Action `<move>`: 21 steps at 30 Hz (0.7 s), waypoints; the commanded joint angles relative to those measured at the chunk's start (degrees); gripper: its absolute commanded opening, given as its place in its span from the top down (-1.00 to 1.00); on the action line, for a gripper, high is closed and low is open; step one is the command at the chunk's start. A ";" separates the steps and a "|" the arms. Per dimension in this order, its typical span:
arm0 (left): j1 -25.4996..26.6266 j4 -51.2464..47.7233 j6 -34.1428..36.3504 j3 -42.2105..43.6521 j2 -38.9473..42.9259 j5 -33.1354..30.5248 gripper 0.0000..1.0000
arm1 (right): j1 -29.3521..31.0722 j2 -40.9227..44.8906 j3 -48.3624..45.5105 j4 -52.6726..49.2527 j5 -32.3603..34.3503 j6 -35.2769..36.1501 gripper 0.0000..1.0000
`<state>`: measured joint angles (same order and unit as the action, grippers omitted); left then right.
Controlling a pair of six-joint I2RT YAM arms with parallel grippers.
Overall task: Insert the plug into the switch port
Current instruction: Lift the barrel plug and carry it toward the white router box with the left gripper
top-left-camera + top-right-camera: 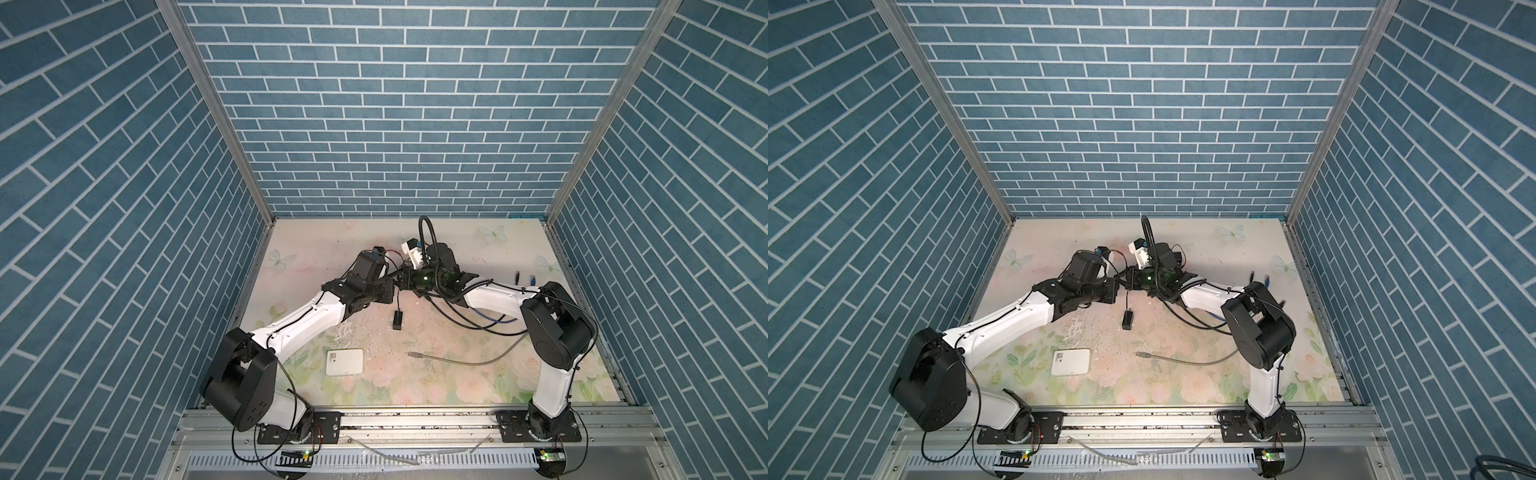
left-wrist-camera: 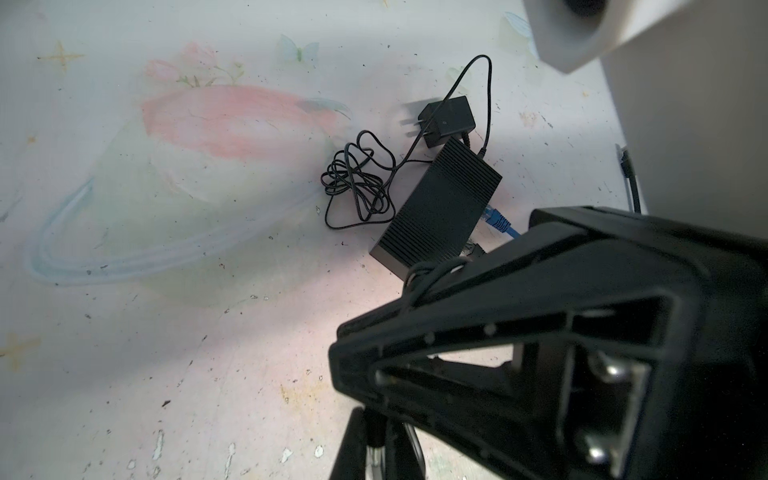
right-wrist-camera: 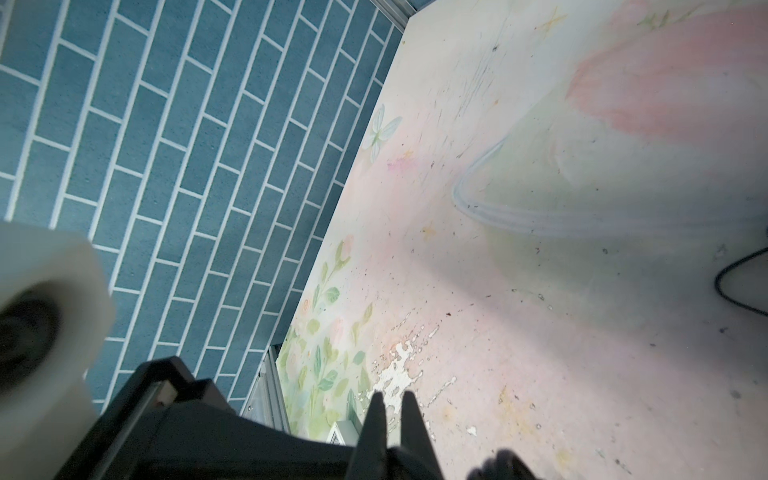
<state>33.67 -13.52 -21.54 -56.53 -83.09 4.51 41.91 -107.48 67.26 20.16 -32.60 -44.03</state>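
The switch [image 2: 440,203], a ribbed black box, lies flat on the table [image 2: 166,332] right of centre in the left wrist view. Its long port side is turned toward the lower right, which I judge leaves that face open to a level push from the left gripper [image 2: 409,286]. 1 blue plug [image 2: 496,218] sits nose-first against that side, its cable running under the right claw; whether it is fully home I cannot tell. The left claw is clenched, and a thin black cord [image 2: 434,270] loops beside the right one; whether it is pinched or only draped does not show. In a top view that cord seems to run down to a small black box [image 1: 397,319] just below the spot where the 2 arms meet, and there the arms hide the switch. The right gripper [image 3: 392,409], at the bottom of the right wrist view, is clenched with nothing seen between its 2 tips; probably it waits close by to steady things. A power adapter [image 2: 446,120] lies at the switch's far end, prongs bare. A tangled coil [image 2: 357,187] of thin lead lies to its left and could snag a sideways move. Lower in the top view lie a white box [image 1: 344,361] and a loose grey cable [image 1: 415,355], well apart from the work.
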 commanded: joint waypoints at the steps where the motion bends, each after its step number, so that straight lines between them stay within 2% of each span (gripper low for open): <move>1: 0.26 1.07 1.50 0.44 0.17 -1.00 0.76 | 0.20 0.08 2.21 0.09 -2.00 -0.43 1.00; 3: 0.27 1.06 1.76 0.55 -0.03 -1.21 0.61 | 0.19 0.17 2.26 0.16 -2.02 -0.28 1.00; 4: 0.26 0.74 2.02 0.55 -0.08 -1.48 0.46 | 0.19 0.25 2.26 0.14 -1.75 -0.02 1.00; 7: 0.26 -1.13 3.00 0.87 0.83 -3.64 -0.26 | -0.33 0.47 1.71 0.50 -1.02 0.39 1.00; 8: 0.21 -2.01 3.34 1.18 1.68 -4.76 -0.47 | -0.54 0.65 1.27 0.91 -0.77 0.35 1.00; 10: 0.02 -3.59 3.70 1.85 3.43 -6.84 -0.75 | -1.16 0.81 0.62 1.78 -0.62 0.31 1.00; 11: -0.25 -4.57 3.79 2.25 4.44 -7.75 -0.98 | -1.45 0.95 0.30 2.25 -0.71 0.43 1.00; 21: -1.66 -12.81 0.11 4.68 10.22 -11.68 -0.99 | -1.83 4.11 -3.11 2.25 2.18 7.88 1.00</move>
<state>32.32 -21.54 -19.75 -52.90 -73.14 -4.99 40.32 -106.67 66.35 21.21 -32.12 -40.56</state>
